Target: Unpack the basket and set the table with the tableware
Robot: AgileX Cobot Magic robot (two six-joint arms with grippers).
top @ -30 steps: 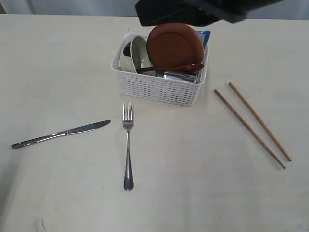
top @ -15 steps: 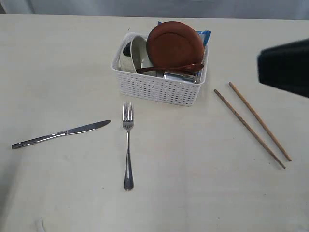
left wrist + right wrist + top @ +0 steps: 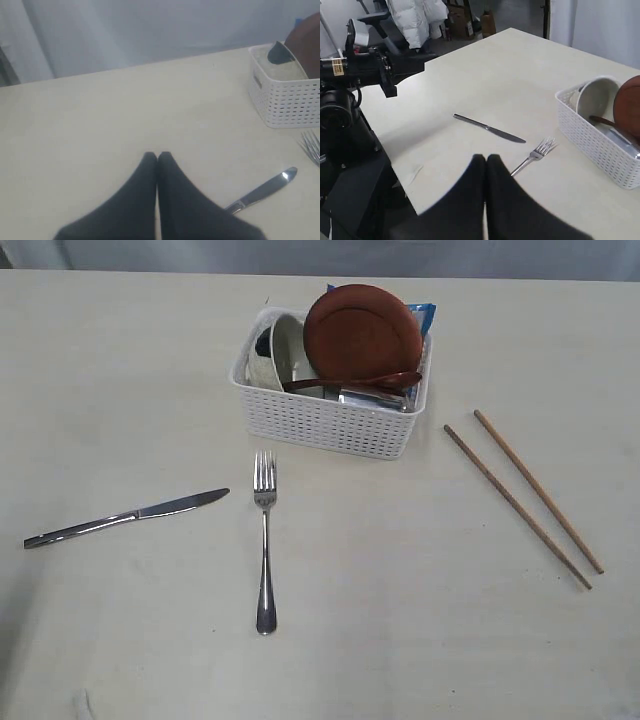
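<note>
The white basket (image 3: 330,425) stands at the back middle of the table (image 3: 400,620). Inside it lean the reddish-brown plate (image 3: 362,332), the cream bowl (image 3: 285,345) and the wooden spoon (image 3: 355,382), over something steel (image 3: 370,398). On the table lie the knife (image 3: 125,516), the fork (image 3: 265,540) and two chopsticks (image 3: 525,495). Neither gripper shows in the exterior view. My left gripper (image 3: 157,157) is shut and empty above bare table, with the knife (image 3: 262,189) beside it. My right gripper (image 3: 486,159) is shut and empty, above the table near the fork (image 3: 532,156).
A blue snack bag (image 3: 422,315) sticks up behind the plate in the basket. The right wrist view shows the table's edge with the other arm (image 3: 365,65) and dark equipment beyond it, plus a white coat (image 3: 417,17) on a chair.
A dark arm that hung over the basket a second ago swung to the right edge and has now left the exterior view. The tableware has not moved.
</note>
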